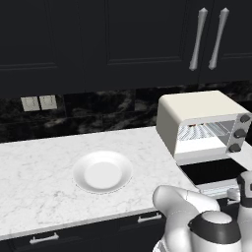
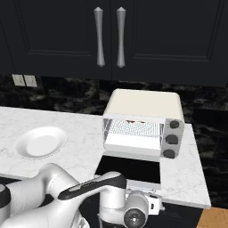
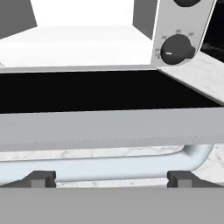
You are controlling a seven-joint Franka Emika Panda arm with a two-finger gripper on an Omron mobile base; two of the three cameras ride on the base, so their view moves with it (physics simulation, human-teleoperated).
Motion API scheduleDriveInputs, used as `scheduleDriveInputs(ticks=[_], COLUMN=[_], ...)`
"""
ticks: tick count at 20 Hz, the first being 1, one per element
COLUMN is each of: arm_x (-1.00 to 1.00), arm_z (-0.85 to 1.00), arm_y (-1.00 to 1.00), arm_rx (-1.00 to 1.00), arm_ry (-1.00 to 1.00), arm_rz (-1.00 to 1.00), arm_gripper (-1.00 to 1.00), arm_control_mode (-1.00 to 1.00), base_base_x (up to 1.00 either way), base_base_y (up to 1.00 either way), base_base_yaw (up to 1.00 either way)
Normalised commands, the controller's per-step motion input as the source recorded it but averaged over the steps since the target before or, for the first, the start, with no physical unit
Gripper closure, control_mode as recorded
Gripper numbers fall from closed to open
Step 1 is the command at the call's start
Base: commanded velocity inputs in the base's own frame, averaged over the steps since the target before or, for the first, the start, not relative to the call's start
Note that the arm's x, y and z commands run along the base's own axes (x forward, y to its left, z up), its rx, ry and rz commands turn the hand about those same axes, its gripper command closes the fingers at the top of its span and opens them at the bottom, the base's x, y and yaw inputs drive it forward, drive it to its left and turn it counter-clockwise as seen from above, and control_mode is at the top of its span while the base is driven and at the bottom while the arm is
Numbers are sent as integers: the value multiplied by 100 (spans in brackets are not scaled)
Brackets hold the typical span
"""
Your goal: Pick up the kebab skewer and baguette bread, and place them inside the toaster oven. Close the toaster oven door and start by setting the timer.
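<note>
A: What is looking risky here?

B: The gripper (image 3: 111, 178) is sitting low at the front edge of the toaster oven door (image 3: 109, 124), which is lying flat open. Its fingers (image 3: 41, 178) are spread wide, one toward each end of the handle (image 3: 109, 166), pinching nothing. If it is lifting from there, I judge the tips could be sliding off the round bar, or pushing the whole toaster oven (image 2: 144, 120) back across the counter (image 1: 39, 172) instead of swinging the door up.

A: And the food?

B: Something reddish is showing on the rack (image 2: 133, 127) inside, beyond the gripper; that may be the kebab skewer, but I cannot be sure, and I cannot be making out the baguette bread.

A: Going left to right, what is surrounding it?

B: Far left of the gripper, wall sockets (image 1: 38, 103) are sitting on the dark backsplash. Then a white plate (image 1: 102, 172) is resting on the marble counter. Above, dark cabinets (image 2: 107, 35) with silver handles are hanging. To the right, the knobs (image 3: 176, 48) are waiting just beyond the door.
</note>
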Motion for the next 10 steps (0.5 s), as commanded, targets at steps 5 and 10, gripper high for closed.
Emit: scheduleDriveInputs(ticks=[5,10], arm_x=[-15,-12], arm_z=[0,-1], arm_y=[-10,-10], arm_rx=[0,0], arm_ry=[0,0], arm_rz=[0,0], arm_gripper=[-100,-100], arm_control_mode=[-100,-100], base_base_x=[0,0], base_base_y=[0,0], base_base_yaw=[0,0])
